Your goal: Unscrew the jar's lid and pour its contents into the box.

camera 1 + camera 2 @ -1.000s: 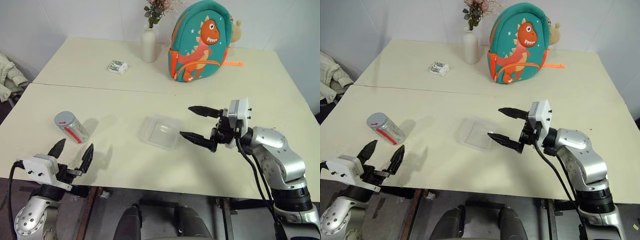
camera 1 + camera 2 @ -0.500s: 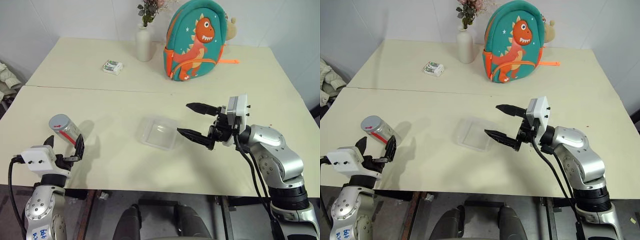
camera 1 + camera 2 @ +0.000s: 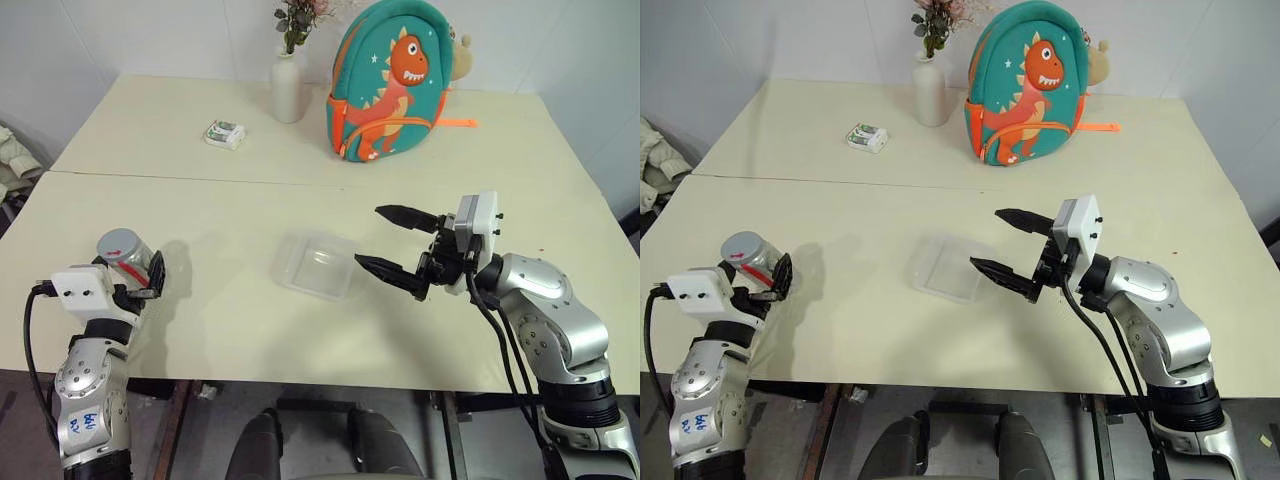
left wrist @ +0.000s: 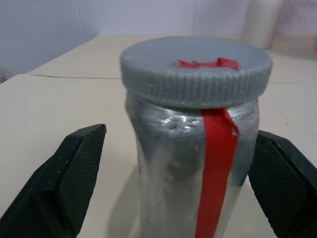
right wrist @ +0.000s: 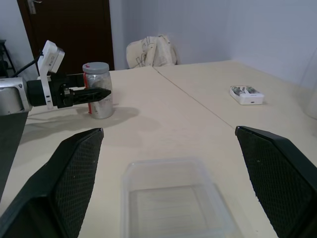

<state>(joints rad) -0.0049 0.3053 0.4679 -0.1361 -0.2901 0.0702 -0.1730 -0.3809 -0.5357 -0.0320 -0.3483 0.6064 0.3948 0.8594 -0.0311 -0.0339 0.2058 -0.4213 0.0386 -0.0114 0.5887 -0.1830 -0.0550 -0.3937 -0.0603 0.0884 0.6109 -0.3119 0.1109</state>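
Upright, lid up, the jar stands between the left fingers, parted.

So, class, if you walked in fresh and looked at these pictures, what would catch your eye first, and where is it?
Probably the bright teal dinosaur backpack standing at the far side of the table, beside a white vase. Next, the silvery jar with its grey lid on, near the table's left edge, between the fingers of the left gripper. The right gripper hangs open by the clear box mid-table.
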